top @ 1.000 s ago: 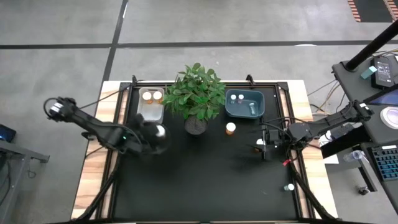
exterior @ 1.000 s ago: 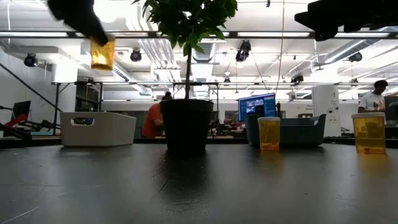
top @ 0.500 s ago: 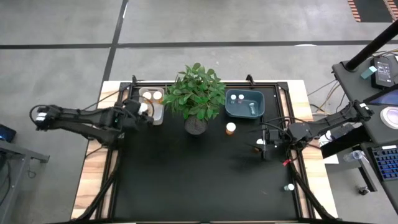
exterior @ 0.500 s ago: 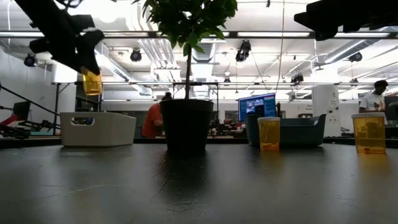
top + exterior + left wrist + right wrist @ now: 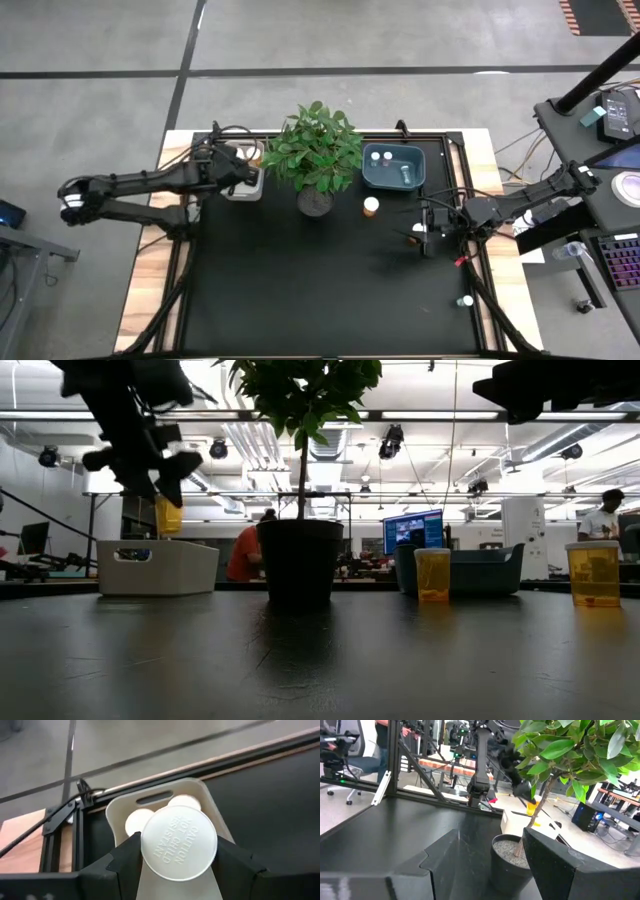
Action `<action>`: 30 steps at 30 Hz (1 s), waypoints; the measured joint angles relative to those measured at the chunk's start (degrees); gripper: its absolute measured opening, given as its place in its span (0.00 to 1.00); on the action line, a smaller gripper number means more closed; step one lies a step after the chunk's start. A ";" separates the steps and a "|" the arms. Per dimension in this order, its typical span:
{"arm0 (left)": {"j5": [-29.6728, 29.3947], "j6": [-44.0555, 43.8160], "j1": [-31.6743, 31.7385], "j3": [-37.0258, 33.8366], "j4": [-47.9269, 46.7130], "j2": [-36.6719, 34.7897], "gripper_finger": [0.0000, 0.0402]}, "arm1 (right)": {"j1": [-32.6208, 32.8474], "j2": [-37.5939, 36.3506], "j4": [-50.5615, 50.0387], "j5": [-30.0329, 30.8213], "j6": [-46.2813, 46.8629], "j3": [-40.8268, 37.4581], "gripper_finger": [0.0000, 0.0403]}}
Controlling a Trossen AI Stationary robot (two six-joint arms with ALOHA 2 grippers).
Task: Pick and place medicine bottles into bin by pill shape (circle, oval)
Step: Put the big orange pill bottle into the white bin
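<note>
- Medicine bottles: one amber bottle with a white cap (image 5: 179, 843) is clamped between the fingers of the left gripper (image 5: 238, 166) and hangs in the air above the white bin (image 5: 244, 188), clear of its rim in the low view (image 5: 168, 516).
- White bin: stands near the table's far edge, toward the far left corner, just left of the potted plant (image 5: 318, 150). Two white-capped bottles (image 5: 139, 821) already lie inside it, seen under the held cap in the left wrist view.
- Blue bin (image 5: 393, 167): stands near the far edge, right of the plant, holding pale small bottles (image 5: 379, 156).
- Loose amber bottle (image 5: 371, 207): stands upright on the black mat just in front of the blue bin, between the plant pot and the right gripper.
- Right gripper (image 5: 428, 240): waits over the mat near the table's right edge; its fingers are spread and nothing sits between them in the right wrist view. A white-capped bottle (image 5: 417, 232) stands just beside it.
- Small pale bottle (image 5: 466, 300): stands alone by the right edge, toward the near right corner.
- Background: people show in the room beyond the table, one in an orange top (image 5: 244, 553) behind the plant pot.
</note>
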 joint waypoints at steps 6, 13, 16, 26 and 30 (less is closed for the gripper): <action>1.49 0.15 1.43 -0.46 1.89 6.06 0.46 | -0.01 0.00 -0.02 0.00 -0.33 0.00 0.52; 1.89 0.14 1.88 -0.46 6.34 12.17 0.46 | 0.01 0.00 -0.02 0.00 -0.46 0.00 0.52; 1.89 0.13 2.26 -0.50 7.86 14.19 0.46 | 0.02 0.00 -0.02 -0.02 -0.46 0.00 0.52; 2.00 -0.21 2.81 -0.50 11.75 17.48 0.46 | 0.01 -0.02 -0.02 -0.02 -0.46 -0.02 0.52; 2.07 -1.50 2.81 -0.63 11.61 18.16 0.46 | 0.00 -0.02 -0.02 -0.02 -0.46 -0.02 0.52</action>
